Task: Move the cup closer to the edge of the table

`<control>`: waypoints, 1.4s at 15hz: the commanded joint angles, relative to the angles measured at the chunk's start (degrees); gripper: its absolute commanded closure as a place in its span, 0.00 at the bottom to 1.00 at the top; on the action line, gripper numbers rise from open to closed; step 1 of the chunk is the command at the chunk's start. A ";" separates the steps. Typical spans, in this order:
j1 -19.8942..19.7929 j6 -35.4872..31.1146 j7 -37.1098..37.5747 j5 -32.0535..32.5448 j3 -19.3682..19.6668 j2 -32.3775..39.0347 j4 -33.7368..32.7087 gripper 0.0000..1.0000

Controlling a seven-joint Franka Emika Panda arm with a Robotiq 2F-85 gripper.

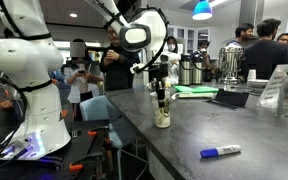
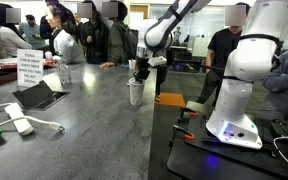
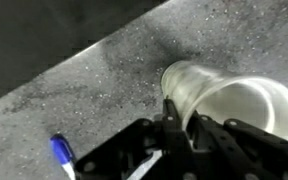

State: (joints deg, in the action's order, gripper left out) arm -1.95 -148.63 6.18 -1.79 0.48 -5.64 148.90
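Reaching straight down with the black Robotiq gripper (image 1: 161, 92) onto the tall tapered off-white paper cup (image 1: 162, 114), forearm slanted in both exterior views. Cup upright on the dark grey stone-like table (image 1: 234, 130), long axis vertical, at 3 o'clock of the near finger (image 3: 174, 112) in the wrist view. Table edge off toward 11 o'clock. 1 finger at the rim; clenched, not released.

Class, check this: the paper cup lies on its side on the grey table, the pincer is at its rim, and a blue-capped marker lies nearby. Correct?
No. The cup stands upright, not on its side, as both exterior views show. The rest holds: it is on the grey table, the pincer is at its rim, and the blue-capped marker lies nearby.
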 commanded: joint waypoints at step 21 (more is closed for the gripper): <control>-0.42 14.04 7.69 -0.51 -0.85 -8.54 -4.32 0.00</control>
State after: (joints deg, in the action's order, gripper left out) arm -1.55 -137.73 10.35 -4.70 0.50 -11.61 145.29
